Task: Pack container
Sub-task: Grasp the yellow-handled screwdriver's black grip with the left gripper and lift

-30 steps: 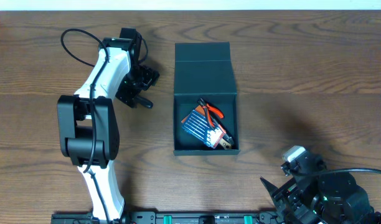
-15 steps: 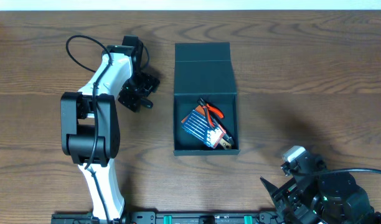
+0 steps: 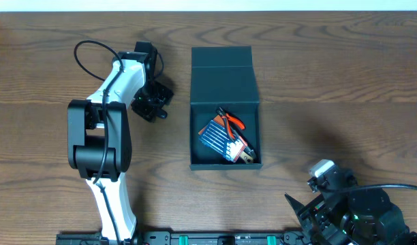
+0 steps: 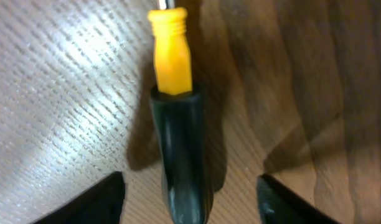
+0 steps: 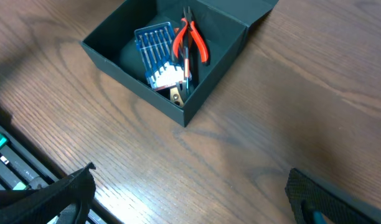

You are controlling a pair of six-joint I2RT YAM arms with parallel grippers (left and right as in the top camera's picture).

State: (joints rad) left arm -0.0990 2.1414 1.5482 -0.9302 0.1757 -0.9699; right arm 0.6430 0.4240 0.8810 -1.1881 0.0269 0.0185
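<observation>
The container (image 3: 224,78) is a dark teal-black box lying open mid-table, its flap lid folded back. It also shows in the right wrist view (image 5: 109,53). Inside lie red-handled pliers (image 3: 230,121) and a blue pack of small tools (image 3: 215,137). A screwdriver (image 4: 178,137) with a black handle and yellow collar lies on the wood left of the box. My left gripper (image 4: 190,199) is open with one finger on each side of that handle, not touching it. It also shows in the overhead view (image 3: 152,102). My right gripper (image 5: 190,199) is open and empty near the front right.
The wooden table (image 3: 331,82) stretches bare to the right of the box. The left arm's black cable (image 3: 86,51) loops over the table at the far left. A black and green rail (image 3: 215,238) runs along the front edge.
My left gripper has lowered slightly, settling over the screwdriver handle. The right arm and the box have not moved.
</observation>
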